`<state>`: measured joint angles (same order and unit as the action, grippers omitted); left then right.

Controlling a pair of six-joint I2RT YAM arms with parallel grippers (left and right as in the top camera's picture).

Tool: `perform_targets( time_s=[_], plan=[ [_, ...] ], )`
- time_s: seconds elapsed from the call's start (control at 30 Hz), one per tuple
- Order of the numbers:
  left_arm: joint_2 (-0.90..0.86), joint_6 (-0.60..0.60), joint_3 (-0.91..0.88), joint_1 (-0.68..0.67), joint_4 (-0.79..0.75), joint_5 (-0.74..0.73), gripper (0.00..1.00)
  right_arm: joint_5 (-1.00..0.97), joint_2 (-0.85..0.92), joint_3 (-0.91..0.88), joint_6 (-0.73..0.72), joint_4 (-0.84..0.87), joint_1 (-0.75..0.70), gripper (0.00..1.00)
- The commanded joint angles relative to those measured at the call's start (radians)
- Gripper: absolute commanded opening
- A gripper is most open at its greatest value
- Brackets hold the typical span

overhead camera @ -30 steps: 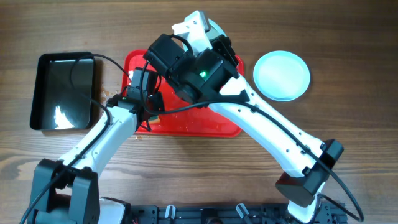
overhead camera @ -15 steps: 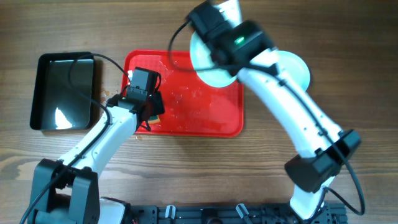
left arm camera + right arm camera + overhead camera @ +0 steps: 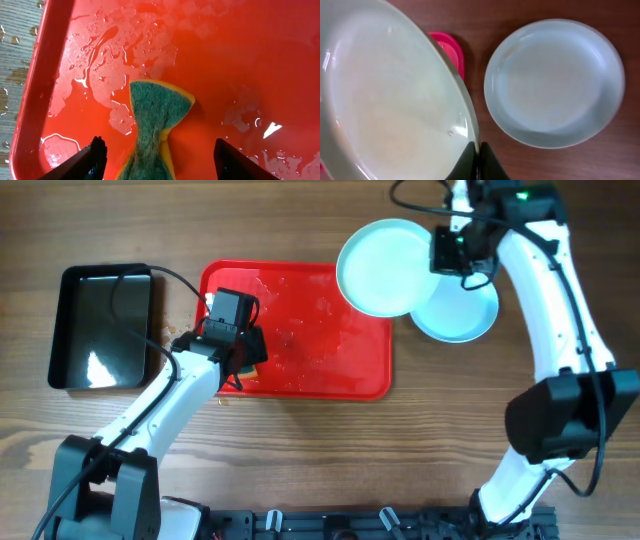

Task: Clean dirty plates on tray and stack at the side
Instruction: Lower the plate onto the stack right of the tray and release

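The red tray (image 3: 300, 375) lies wet at mid-table. My left gripper (image 3: 159, 150) hangs open over its left part (image 3: 243, 358). A green-and-yellow sponge (image 3: 157, 112) rests on the tray between the spread fingers, touching neither. My right gripper (image 3: 478, 147) is shut on the rim of a pale plate (image 3: 385, 100), held in the air over the tray's far right corner (image 3: 385, 255). Another plate (image 3: 468, 315) sits on the wood to the right of the tray, partly under the held one, and it fills the right side of the right wrist view (image 3: 555, 80).
A black rectangular pan (image 3: 102, 325) stands left of the tray. Water drops and smears lie on the tray floor (image 3: 125, 45) and on the wood by its left rim (image 3: 15, 75). The right arm reaches in from the near right (image 3: 560, 380).
The right arm has swung from over the tray to the far right, carrying the plate towards the one on the wood. The left jaws have opened off the sponge; that arm stayed put.
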<state>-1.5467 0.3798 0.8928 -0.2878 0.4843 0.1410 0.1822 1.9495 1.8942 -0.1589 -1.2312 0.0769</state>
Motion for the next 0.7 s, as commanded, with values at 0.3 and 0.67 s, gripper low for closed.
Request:
perform_targets(
  time_s=[0.3,0.67],
  plan=[
    [-0.14,-0.002,-0.005,0.005,-0.043,0.006,0.52,0.178,-0.009,-0.162,0.026,0.07,-0.122,0.04],
    [-0.155,-0.002,-0.005,0.005,-0.05,0.006,0.04,0.087,-0.02,-0.159,-0.089,0.115,-0.122,0.04]
  ],
)
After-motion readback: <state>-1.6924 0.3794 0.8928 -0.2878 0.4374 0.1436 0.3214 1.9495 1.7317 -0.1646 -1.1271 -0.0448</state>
